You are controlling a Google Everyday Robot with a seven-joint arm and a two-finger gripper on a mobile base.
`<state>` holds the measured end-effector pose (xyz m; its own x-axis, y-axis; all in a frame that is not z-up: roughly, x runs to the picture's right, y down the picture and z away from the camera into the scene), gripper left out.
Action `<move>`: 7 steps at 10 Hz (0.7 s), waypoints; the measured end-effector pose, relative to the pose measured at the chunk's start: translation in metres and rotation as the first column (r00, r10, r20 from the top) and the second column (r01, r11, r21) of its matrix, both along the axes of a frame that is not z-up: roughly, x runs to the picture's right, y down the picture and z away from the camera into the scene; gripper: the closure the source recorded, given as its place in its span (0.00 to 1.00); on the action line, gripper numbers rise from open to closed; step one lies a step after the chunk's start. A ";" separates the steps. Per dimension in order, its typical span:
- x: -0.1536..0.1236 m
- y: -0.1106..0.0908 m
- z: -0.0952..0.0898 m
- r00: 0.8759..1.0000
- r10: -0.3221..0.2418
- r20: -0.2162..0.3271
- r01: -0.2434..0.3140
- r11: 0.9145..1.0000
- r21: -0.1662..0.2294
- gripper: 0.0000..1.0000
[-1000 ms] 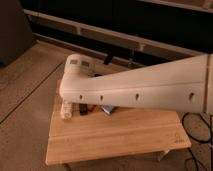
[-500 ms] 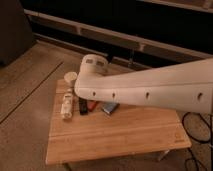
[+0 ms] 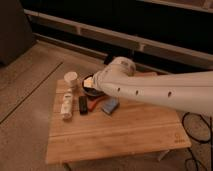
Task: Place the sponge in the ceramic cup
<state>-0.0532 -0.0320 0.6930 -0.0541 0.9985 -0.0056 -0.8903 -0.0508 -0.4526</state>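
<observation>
The blue-grey sponge point(image 3: 110, 105) lies flat on the wooden table point(image 3: 125, 132), just below my white arm point(image 3: 150, 90). At the table's far left corner stands the small cream ceramic cup point(image 3: 71, 78), upright. My arm reaches in from the right across the back of the table. Its gripper end point(image 3: 91, 84) hovers over the dark bowl, between the cup and the sponge. The gripper itself is mostly hidden by the arm's wrist. Nothing shows as held.
A dark round bowl point(image 3: 93, 92) sits partly under the arm. A black bar point(image 3: 83, 104), an orange-handled tool point(image 3: 95, 104) and a white bottle point(image 3: 66, 107) lie left of the sponge. Bare wood spreads over the front and right. Cables point(image 3: 197, 130) lie on the floor at right.
The arm has swung to the right and farther back, uncovering the cup, the bottle and the other items on the left side of the table. The objects have stayed put.
</observation>
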 end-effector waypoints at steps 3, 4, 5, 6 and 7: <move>0.001 -0.009 0.003 0.997 0.044 0.069 -0.046 0.998 0.031 0.35; 0.000 -0.006 0.005 0.997 0.039 0.065 -0.041 0.999 0.024 0.35; 0.002 0.008 0.017 0.999 0.023 0.039 -0.023 1.000 -0.012 0.35; 0.009 0.029 0.036 1.000 0.021 0.001 -0.021 0.997 -0.080 0.35; 0.020 0.043 0.051 0.999 0.030 -0.034 -0.034 0.991 -0.131 0.35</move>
